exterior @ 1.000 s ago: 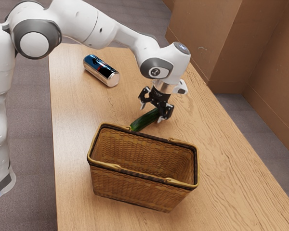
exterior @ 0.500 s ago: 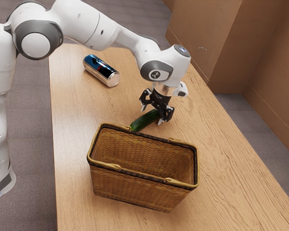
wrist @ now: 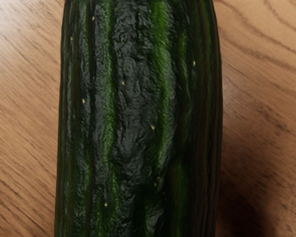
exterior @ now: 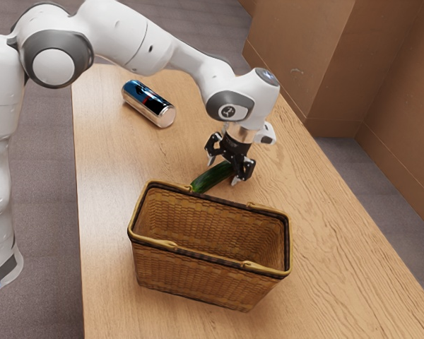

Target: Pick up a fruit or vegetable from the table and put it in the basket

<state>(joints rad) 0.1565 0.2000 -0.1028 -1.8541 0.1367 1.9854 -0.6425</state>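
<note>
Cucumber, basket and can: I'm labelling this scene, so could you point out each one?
Cucumber [exterior: 212,176]: exterior view, on its dark green skin.
Basket [exterior: 198,274]: exterior view, on its outer woven wall.
Can [exterior: 148,104]: exterior view, on the middle of its side.

A cucumber lay close up against the wood of the counter.
Its dark green, almost black skin was wrinkled and glossy, streaked lengthwise with brighter green and dotted with small pale specks. Brown counter showed along both its long sides, the grain running aslant to it. A dark shadow spread beside one side; past the other, part of the wood shone pale.
</note>
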